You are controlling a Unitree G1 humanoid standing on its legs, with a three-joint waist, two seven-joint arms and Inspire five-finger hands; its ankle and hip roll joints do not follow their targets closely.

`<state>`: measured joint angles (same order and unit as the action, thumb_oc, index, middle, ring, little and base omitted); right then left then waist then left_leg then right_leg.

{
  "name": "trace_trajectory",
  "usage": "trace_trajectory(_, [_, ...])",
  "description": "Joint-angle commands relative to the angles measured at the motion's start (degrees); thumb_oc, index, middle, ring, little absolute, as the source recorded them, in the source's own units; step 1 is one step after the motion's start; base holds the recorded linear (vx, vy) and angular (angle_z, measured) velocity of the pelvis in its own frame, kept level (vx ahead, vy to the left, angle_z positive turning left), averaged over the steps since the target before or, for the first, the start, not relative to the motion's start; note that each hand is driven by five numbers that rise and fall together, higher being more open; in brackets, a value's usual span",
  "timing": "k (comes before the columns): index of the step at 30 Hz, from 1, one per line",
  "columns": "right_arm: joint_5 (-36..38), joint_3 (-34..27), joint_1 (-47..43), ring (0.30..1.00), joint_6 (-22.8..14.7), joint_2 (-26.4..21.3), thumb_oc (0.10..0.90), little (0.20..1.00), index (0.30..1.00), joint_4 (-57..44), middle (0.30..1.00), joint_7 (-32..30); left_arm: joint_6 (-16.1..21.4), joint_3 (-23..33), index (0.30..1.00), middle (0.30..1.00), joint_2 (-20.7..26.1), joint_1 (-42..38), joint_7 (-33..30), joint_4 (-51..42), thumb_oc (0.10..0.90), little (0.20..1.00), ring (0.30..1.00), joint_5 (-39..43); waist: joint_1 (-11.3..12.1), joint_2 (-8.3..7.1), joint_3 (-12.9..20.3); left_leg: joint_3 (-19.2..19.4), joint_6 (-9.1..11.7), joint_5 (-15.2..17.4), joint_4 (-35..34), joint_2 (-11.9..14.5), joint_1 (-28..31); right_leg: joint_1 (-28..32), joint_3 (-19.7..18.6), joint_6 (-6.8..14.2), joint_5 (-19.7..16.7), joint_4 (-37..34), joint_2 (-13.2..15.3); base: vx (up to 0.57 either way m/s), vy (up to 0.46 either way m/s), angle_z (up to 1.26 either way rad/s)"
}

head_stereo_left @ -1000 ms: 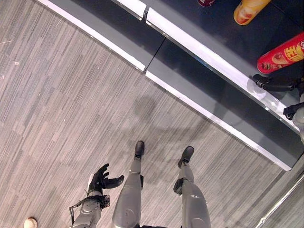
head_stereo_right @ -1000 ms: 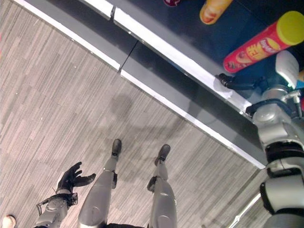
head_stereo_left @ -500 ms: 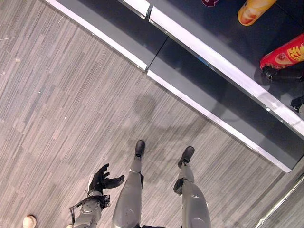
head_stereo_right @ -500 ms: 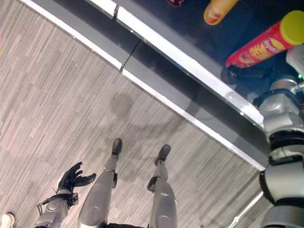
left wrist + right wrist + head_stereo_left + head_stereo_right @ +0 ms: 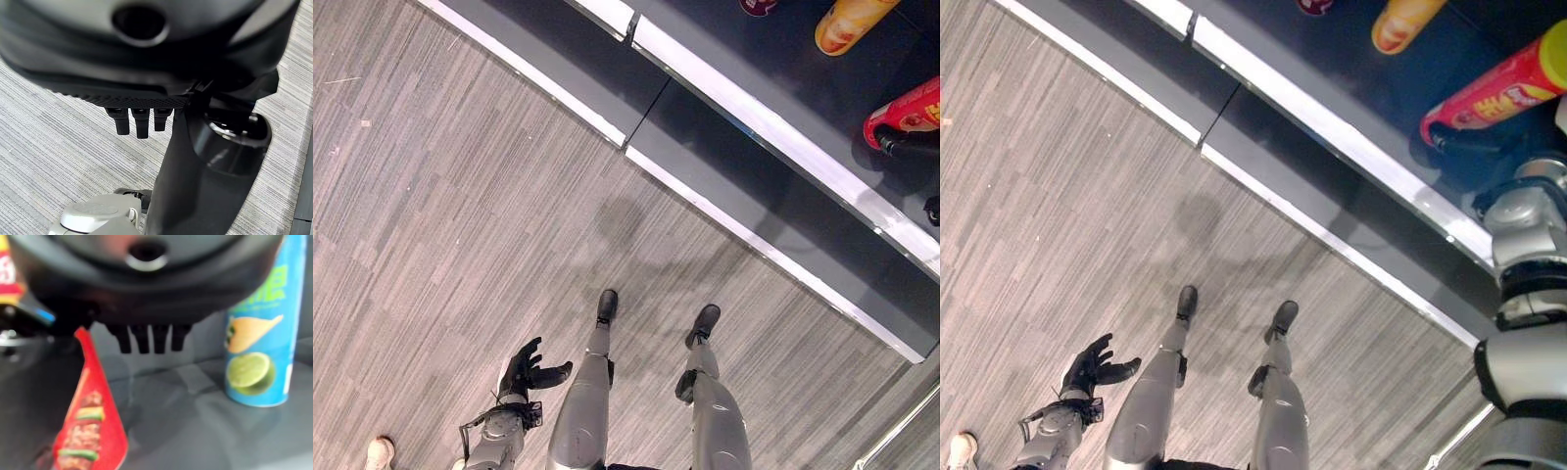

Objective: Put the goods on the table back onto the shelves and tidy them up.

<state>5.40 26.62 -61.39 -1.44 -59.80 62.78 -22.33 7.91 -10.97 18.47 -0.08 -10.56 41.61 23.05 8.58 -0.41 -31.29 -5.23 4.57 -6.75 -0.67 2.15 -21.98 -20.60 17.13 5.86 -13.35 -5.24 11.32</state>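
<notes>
1. Goods are partly shelved, I judge: a red crisp tube (image 5: 1498,90) stands upright on the dark shelf (image 5: 783,69), an orange tube (image 5: 847,22) stands farther in from it, and a dark red item (image 5: 759,6) shows at the far edge beyond the orange one.
2. Right hand (image 5: 1454,140) reaches onto the shelf at the red tube's base, just beside or touching it. In its wrist view the fingers (image 5: 146,339) hang straight down, holding nothing, with the red tube (image 5: 90,431) beside them.
3. A blue tube (image 5: 261,328) stands upright on the shelf, apart from the red tube, so at least one item already looks placed properly.
4. Left hand (image 5: 530,369) hangs low over the floor, well apart from the shelf, fingers (image 5: 137,122) spread and relaxed, empty.
5. Left to do, as I judge: shelve whatever goods are still on the table. How much remains on the table cannot be told.
</notes>
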Motion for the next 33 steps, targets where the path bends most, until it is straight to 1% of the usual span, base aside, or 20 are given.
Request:
trace_trajectory(1, [1.3, 2.9, -8.3, 0.9, 0.0, -5.7, 0.8, 0.9, 0.9, 2.2, 0.9, -4.3, 1.2, -1.8, 0.9, 0.9, 2.8, 6.1, -1.6, -0.3, 0.8, 0.9, 0.9, 1.7, -0.2, 0.95, 1.7, 0.1, 3.0, 0.0, -3.4, 3.4, 1.1, -1.4, -1.7, 4.8, 8.1, 9.4, 1.2, 0.0, 0.0, 0.0])
trace_trajectory(4, [2.4, 3.1, -10.1, 0.9, 0.3, -5.4, 0.8, 0.9, 0.9, 4.0, 0.9, -4.8, 1.1, -2.0, 0.9, 0.9, 2.8, 5.7, -1.9, 0.1, 0.8, 0.9, 0.9, 1.9, -0.1, 1.14, 1.7, 0.0, 3.0, 0.0, -3.4, 3.4, 1.1, -1.4, -1.7, 4.8, 8.1, 9.5, 1.2, 0.0, 0.0, 0.0])
trace_trajectory(11, [3.3, 3.8, -12.1, 0.9, 0.2, -5.3, 0.8, 0.9, 0.9, 4.8, 0.9, -5.2, 1.0, -2.1, 0.9, 0.9, 2.6, 5.6, -2.1, 0.7, 0.8, 0.9, 0.9, 1.9, 0.0, 1.29, 1.8, -0.2, 3.0, -0.1, -3.6, 3.2, 0.9, -1.6, -1.7, 4.7, 8.3, 9.6, 1.0, 0.0, 0.0, 0.0])
trace_trajectory(17, [5.5, 2.3, -9.3, 0.9, -0.4, -5.0, 0.8, 0.9, 0.9, 2.9, 0.9, -3.9, 0.8, -1.9, 0.9, 0.9, 2.3, 5.6, -2.0, 0.8, 0.8, 0.9, 0.9, 2.0, -0.2, 1.05, 2.0, -0.1, 3.0, 0.0, -3.6, 3.3, 1.1, -1.4, -1.7, 4.7, 8.3, 9.7, 1.0, 0.0, 0.0, 0.0])
trace_trajectory(19, [6.0, 0.2, -6.1, 0.9, -0.3, -4.7, 0.8, 0.9, 0.9, 2.0, 0.9, -3.5, 0.5, -1.8, 0.9, 0.9, 2.2, 5.5, -1.8, 1.1, 0.8, 0.9, 0.9, 2.1, -0.6, 0.64, 2.1, 0.0, 2.9, 0.1, -3.5, 3.3, 1.3, -1.1, -1.7, 4.7, 8.2, 9.6, 1.0, 0.0, 0.0, 0.0])
trace_trajectory(26, [6.3, -5.3, 0.4, 0.9, -0.5, -4.7, 0.8, 0.9, 0.9, -2.3, 0.9, -4.4, 0.1, -1.1, 0.9, 0.9, 2.4, 5.8, -1.7, 1.0, 0.8, 0.9, 0.9, 2.1, -1.1, -0.18, 2.5, 0.5, 2.9, 0.6, -3.3, 3.2, 1.8, -0.4, -1.9, 5.0, 7.8, 9.0, 1.1, -0.01, 0.004, 0.0])
trace_trajectory(28, [5.9, -7.5, 3.9, 0.9, -0.8, -4.7, 0.8, 0.9, 0.9, -5.3, 0.9, -4.5, -0.1, -0.4, 0.9, 0.9, 2.3, 6.1, -1.5, 1.1, 0.8, 0.9, 0.9, 2.1, -1.3, -0.87, 2.8, 0.8, 2.8, 1.2, -2.4, 3.2, 2.0, 0.0, -2.2, 5.1, 7.6, 8.9, 1.2, -0.06, 0.027, -0.01])
trace_trajectory(30, [5.7, -8.2, 5.1, 0.9, -0.8, -4.6, 0.8, 0.9, 0.9, -6.1, 0.9, -4.5, -0.1, -0.2, 0.9, 0.9, 2.4, 6.1, -1.5, 1.0, 0.8, 0.9, 0.9, 2.0, -1.3, -1.07, 2.8, 0.8, 2.7, 1.4, -2.1, 3.2, 2.1, 0.2, -2.2, 5.1, 7.6, 8.8, 1.2, -0.04, 0.02, -0.03])
trace_trajectory(31, [6.1, -11.2, 9.3, 0.9, -1.3, -3.5, 0.8, 0.9, 0.9, -9.1, 0.9, -4.5, -0.2, 0.1, 0.9, 0.9, 2.3, 6.3, -1.4, 1.0, 0.8, 0.9, 0.9, 1.6, -1.5, -1.72, 3.0, 0.8, 2.7, 1.9, -1.1, 3.2, 2.1, 0.7, -2.1, 5.1, 7.5, 8.7, 1.3, -0.07, 0.037, -0.03])
trace_trajectory(33, [5.0, -18.8, 22.8, 0.9, -2.1, 1.8, 0.8, 0.9, 0.9, -17.4, 0.9, -3.8, -0.9, 1.0, 0.9, 0.9, 1.9, 6.7, -0.4, 1.8, 0.8, 0.9, 0.9, 0.4, -1.9, -3.59, 3.8, 0.7, 2.2, 3.4, 0.7, 3.4, 3.2, 2.8, -2.1, 5.4, 7.1, 8.2, 1.4, -0.09, 0.066, -0.01])
